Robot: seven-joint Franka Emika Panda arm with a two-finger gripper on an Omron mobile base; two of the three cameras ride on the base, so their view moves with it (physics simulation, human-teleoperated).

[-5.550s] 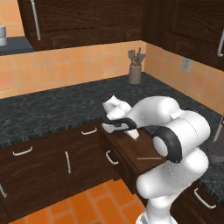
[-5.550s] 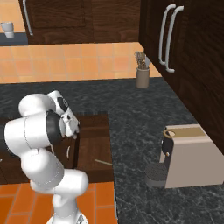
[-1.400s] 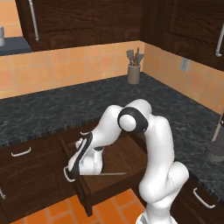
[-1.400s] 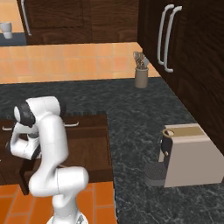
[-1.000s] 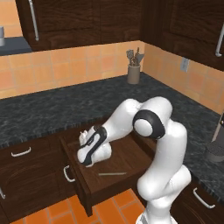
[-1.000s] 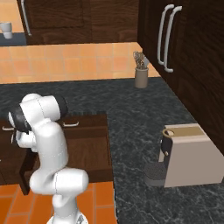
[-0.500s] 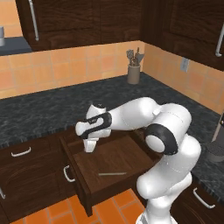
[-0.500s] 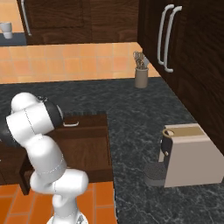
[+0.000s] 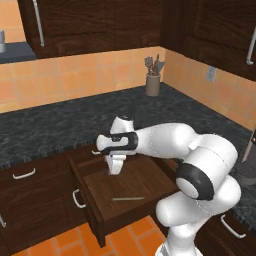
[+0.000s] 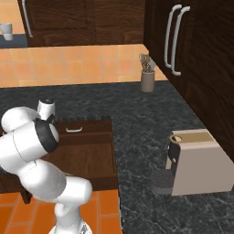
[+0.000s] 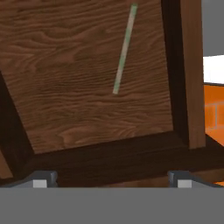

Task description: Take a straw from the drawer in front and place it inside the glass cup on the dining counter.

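Straw [image 9: 128, 198] flat on floor of open drawer [image 9: 145, 181], near its side wall, long axis along that wall. Gripper [image 9: 114, 166] above front part, jaws spread wide, empty, probably pointing down; straw well apart, toward that side.

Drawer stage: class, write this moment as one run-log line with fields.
stage: reaching for straw | drawer: open | straw: flat on drawer floor, untouched | gripper: fingers open, above drawer's front part, empty

- Dark wood cabinets [image 9: 100, 22] hang above an orange tiled wall [image 9: 75, 75].
- A black speckled surface [image 10: 137, 119] carries a utensil holder [image 10: 147, 80] and coffee machine [image 10: 196, 162].
- Orange floor tiles [image 9: 55, 240] lie below.
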